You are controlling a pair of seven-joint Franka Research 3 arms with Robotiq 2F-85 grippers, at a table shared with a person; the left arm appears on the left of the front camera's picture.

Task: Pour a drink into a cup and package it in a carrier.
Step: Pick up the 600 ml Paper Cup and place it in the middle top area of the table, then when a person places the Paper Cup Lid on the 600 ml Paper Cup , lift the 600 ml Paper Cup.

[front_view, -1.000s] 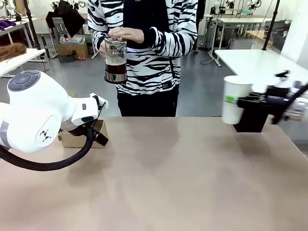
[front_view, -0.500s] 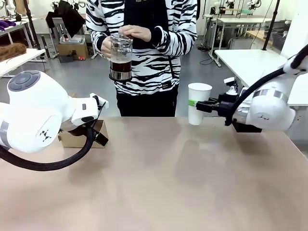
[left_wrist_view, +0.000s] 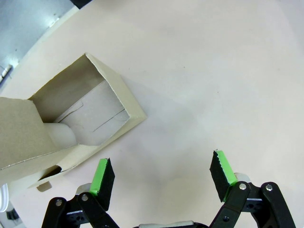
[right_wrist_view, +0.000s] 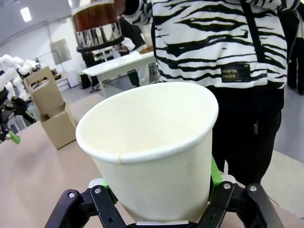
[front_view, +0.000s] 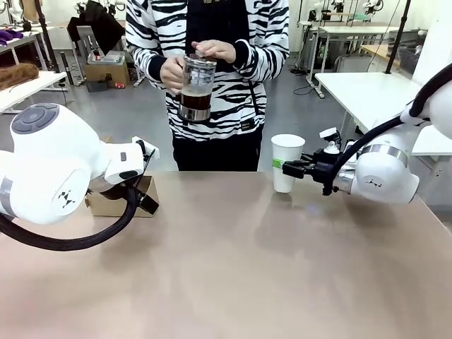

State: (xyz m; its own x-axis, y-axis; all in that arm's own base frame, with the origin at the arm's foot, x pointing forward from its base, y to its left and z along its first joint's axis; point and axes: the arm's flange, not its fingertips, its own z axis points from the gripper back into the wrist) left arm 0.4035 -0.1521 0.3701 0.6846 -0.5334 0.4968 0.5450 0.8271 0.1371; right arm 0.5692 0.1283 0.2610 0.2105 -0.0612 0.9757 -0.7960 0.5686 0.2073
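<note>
A person at the far side holds a clear glass press jug point(front_view: 195, 85) in both hands at chest height, with the dark brown drink point(front_view: 195, 100) in its lower part. The jug point(right_wrist_view: 97, 23) also hangs above and beyond the cup in the right wrist view. My right gripper point(front_view: 287, 167) is shut on the white paper cup point(front_view: 287, 162), held upright and empty point(right_wrist_view: 152, 147) at the table's far edge. The brown cardboard carrier point(front_view: 113, 205) sits at the left, partly behind my left arm. My left gripper point(left_wrist_view: 161, 175) hangs open just beside the carrier point(left_wrist_view: 71, 118), holding nothing.
My left arm's large white body point(front_view: 56, 169) takes up the near left of the tan table point(front_view: 247, 268). The person stands close to the far edge. Other tables and boxes stand farther back in the room.
My right arm swung the cup leftward and lower, to the far edge near the person. The person moved the jug right. My left arm stayed still.
</note>
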